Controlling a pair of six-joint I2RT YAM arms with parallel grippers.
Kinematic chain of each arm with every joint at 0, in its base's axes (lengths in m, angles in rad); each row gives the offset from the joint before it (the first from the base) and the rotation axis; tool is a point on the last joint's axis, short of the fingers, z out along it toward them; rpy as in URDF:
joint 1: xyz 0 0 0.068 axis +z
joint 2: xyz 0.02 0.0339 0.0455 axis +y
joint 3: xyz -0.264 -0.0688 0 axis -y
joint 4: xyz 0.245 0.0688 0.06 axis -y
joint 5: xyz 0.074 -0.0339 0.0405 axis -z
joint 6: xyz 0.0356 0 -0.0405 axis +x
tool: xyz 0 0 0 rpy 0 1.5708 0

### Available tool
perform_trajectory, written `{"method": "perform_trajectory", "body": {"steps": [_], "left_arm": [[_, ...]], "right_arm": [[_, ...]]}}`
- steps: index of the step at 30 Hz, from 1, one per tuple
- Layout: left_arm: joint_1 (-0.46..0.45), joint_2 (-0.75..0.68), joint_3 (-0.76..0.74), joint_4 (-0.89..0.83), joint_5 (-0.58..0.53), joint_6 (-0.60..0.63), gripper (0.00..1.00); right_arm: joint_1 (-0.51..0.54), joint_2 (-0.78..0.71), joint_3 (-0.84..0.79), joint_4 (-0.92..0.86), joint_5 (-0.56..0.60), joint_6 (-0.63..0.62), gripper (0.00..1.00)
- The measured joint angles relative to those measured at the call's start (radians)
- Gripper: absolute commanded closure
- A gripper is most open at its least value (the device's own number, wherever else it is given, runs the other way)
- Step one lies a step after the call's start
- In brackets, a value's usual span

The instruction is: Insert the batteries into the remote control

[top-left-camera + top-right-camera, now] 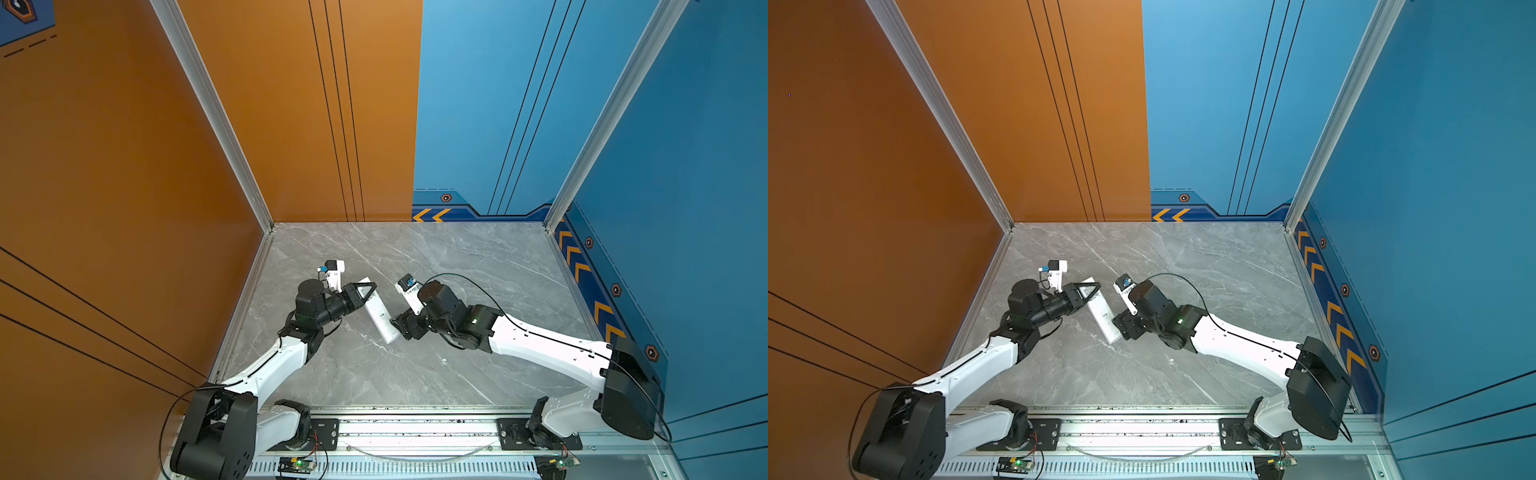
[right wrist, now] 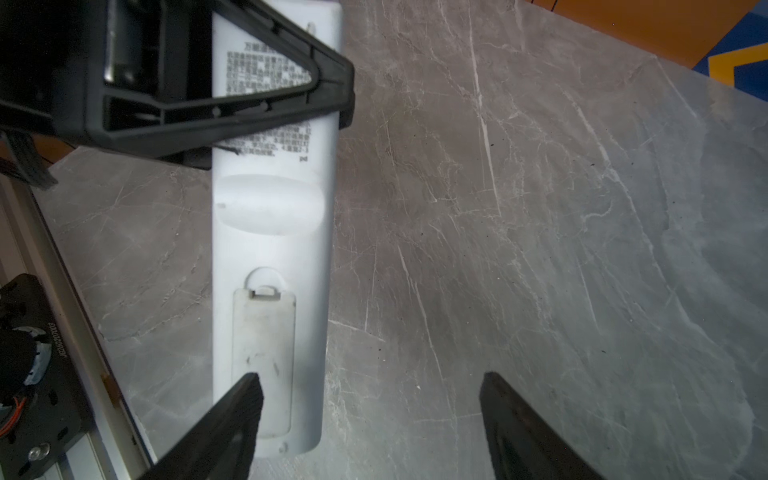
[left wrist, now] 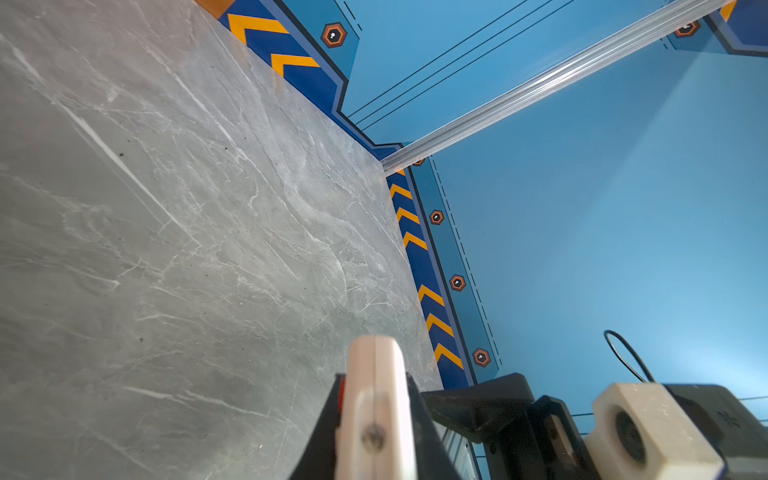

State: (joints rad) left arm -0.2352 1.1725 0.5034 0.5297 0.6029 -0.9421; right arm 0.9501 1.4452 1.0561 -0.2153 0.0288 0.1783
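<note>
Batteries unseen: our left gripper clamps the long white plastic remote control mid-table, back up; our right gripper gapes empty over its shut cover, which we likely open next.

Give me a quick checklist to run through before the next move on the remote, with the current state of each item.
1. Left gripper shut on the long white plastic remote control: ok.
2. Remote control's plain back facing up: ok.
3. Rectangular white battery cover removed: not ok, it sits closed.
4. Right gripper open, holding nothing: ok.
5. Batteries in sight: not ok, none shows in any view.
6. Remote control lying flat on the grey marble table: cannot tell.
</note>
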Motion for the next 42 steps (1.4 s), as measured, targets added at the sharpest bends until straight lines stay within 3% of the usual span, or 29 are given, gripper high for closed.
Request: {"method": "perform_trajectory", "body": {"steps": [11,25,34,42], "left_arm": [[0.008,0.000,0.008,-0.074,-0.054,-0.006,1.00],[0.013,-0.012,0.008,-0.106,-0.077,-0.017,1.00],[0.025,-0.030,0.008,-0.108,-0.077,-0.017,1.00],[0.027,-0.039,0.008,-0.109,-0.077,-0.017,1.00]], "right_arm": [[0.027,-0.002,0.000,0.000,-0.011,0.005,0.01],[0.055,0.114,0.002,0.070,-0.087,0.062,0.00],[0.055,0.137,0.002,0.085,-0.087,0.066,0.05],[0.055,0.156,0.002,0.109,-0.105,0.074,0.15]]}}
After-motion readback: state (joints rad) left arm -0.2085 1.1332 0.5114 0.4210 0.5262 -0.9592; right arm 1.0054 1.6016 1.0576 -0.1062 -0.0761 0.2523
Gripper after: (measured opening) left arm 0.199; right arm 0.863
